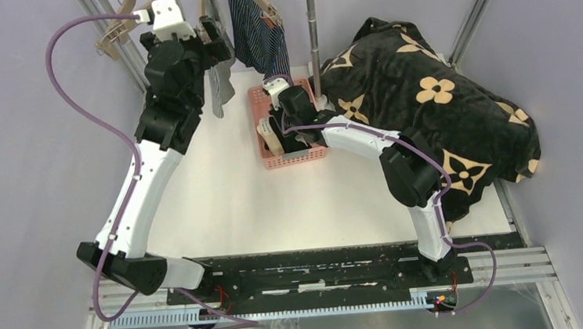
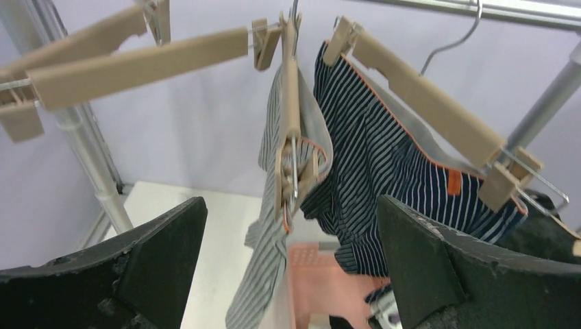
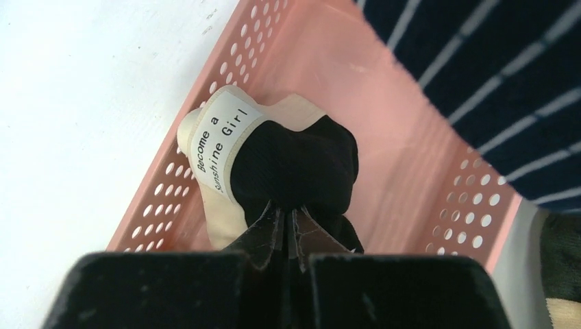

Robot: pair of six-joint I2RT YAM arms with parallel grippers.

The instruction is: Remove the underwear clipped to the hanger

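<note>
Your right pincer gripped the black underwear in the basket; lifting before release could have dragged it out. Your left pincer stood wide.

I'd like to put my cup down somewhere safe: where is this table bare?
The widest bare patch is the table in front of the pink basket, between the left arm and right arm. A narrower strip lies left of it. Crowded: the blanket covers the right side; the right claw and black underwear occupy the basket.
</note>
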